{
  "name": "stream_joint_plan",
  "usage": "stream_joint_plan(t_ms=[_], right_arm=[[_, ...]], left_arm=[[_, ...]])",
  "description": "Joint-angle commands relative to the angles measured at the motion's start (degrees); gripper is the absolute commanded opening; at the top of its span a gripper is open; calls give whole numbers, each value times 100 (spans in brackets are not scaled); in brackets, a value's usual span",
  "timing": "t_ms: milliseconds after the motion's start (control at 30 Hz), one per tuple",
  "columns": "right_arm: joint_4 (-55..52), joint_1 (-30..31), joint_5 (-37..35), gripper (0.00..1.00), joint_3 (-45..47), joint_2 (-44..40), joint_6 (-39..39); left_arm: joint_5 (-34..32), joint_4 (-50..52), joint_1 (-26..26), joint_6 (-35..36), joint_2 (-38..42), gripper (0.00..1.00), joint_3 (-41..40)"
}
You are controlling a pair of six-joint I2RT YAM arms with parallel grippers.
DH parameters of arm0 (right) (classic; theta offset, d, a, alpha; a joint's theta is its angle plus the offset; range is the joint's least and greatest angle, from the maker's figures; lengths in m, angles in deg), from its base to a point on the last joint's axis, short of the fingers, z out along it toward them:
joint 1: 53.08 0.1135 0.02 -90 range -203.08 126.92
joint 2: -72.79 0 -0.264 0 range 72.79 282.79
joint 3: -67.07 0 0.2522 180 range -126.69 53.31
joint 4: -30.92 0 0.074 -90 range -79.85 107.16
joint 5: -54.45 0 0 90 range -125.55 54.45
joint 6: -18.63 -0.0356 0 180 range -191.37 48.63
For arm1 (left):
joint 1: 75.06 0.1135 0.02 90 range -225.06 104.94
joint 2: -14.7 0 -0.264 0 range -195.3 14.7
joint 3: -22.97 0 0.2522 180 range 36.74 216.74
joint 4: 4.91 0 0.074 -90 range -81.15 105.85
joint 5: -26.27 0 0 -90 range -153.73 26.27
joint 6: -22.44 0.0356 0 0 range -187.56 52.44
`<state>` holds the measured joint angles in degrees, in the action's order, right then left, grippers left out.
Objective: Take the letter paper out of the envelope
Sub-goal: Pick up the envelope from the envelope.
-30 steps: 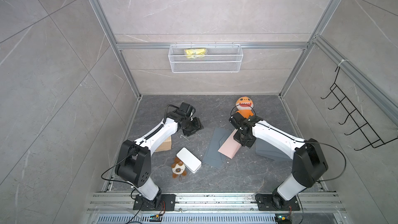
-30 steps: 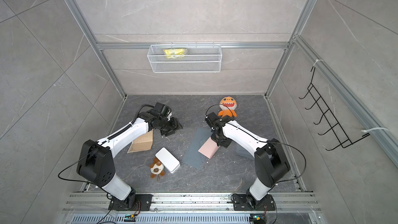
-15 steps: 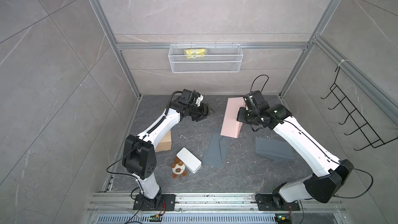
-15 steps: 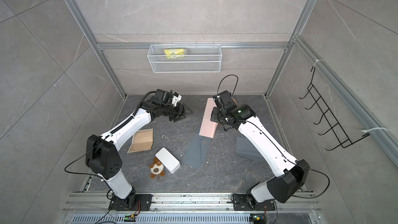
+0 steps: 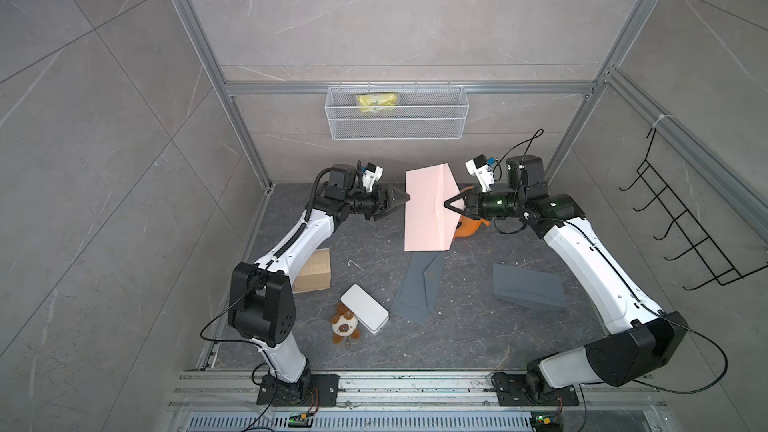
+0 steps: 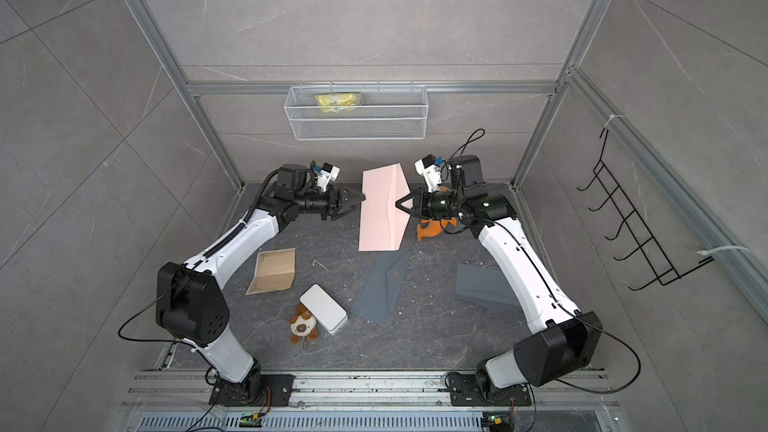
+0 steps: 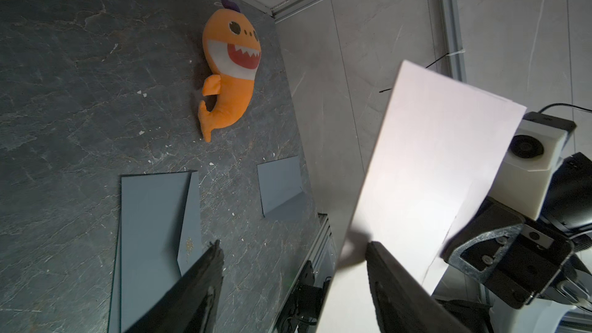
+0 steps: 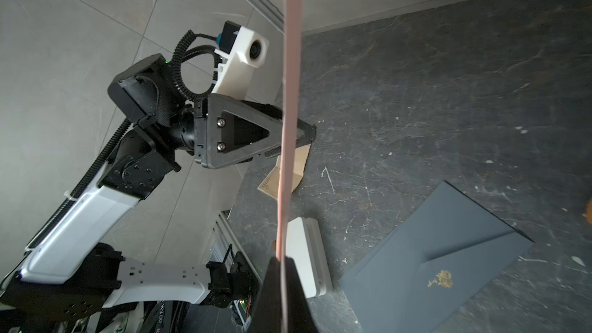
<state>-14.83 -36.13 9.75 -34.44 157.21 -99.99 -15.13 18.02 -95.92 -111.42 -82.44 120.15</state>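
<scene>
pink env. (image 5: pixel 426 209) is held up mid-frame by clenched R gripper (image 5: pixel 448 204) | L gripper (image 5: pixel 397 206) is opened, empty, at env.'s left edge | letter not yet drawn out

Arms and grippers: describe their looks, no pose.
The left arm and right arm have white shells, black joints and black cables. The left gripper and right gripper carry black triangular fingers. Each wrist bears a white camera housing with a blue plug.

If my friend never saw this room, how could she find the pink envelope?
Look below the white wire basket on the back wall. The pink envelope hangs there in mid-air, pinched by the right gripper. It's the only pink one; the grey envelopes lie flat on the floor.
</scene>
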Motion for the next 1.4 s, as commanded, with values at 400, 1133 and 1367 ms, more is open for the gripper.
stream_joint_plan(t_ms=[400, 1133, 1367], right_arm=[[2086, -241, 1350, 0, 553, 341, -1505], [3212, -456, 1678, 0, 452, 916, -2341], [3375, -456, 1771, 0, 443, 999, -2510]], left_arm=[[635, -2650, 12, -1759, 385, 53, -783], [786, -4227, -7, -3296, 60, 28, -948], [836, -4164, -92, -3239, -36, 26, -833]])
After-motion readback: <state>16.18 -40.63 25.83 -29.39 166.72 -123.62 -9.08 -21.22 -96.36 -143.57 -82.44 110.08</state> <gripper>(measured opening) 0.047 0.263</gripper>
